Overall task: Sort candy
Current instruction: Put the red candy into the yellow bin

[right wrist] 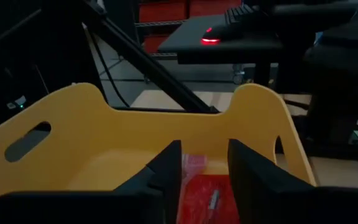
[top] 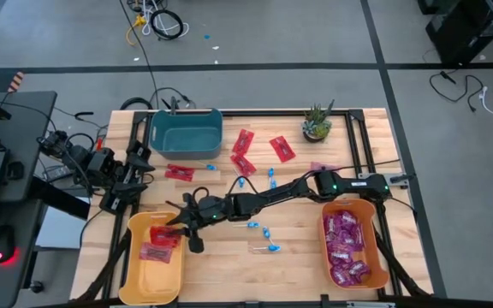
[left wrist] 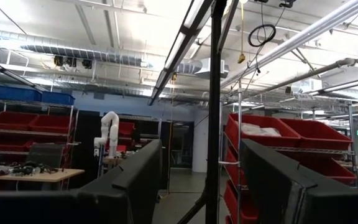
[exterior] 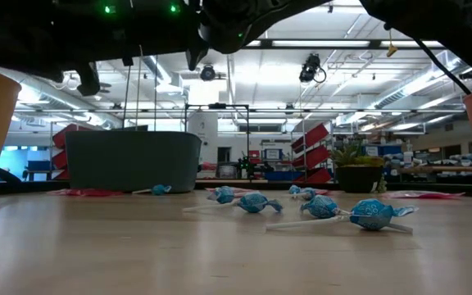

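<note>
The left gripper [top: 135,175] waits partly open and empty at the table's left edge, beside the teal bin [top: 186,131]. The right wrist view shows the right gripper [top: 181,224], fingers parted over the yellow bin [right wrist: 135,134], a red packet [right wrist: 199,194] between them; whether they grip it I cannot tell. From above, more red packets [top: 245,151] and blue lollipops [top: 268,233] lie mid-table, purple packets [top: 347,249] in the orange bin [top: 375,218].

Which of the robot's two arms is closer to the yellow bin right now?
The right one: its end effector hangs over the yellow bin, above red packets. The left end effector waits beyond the bin's far edge.
</note>
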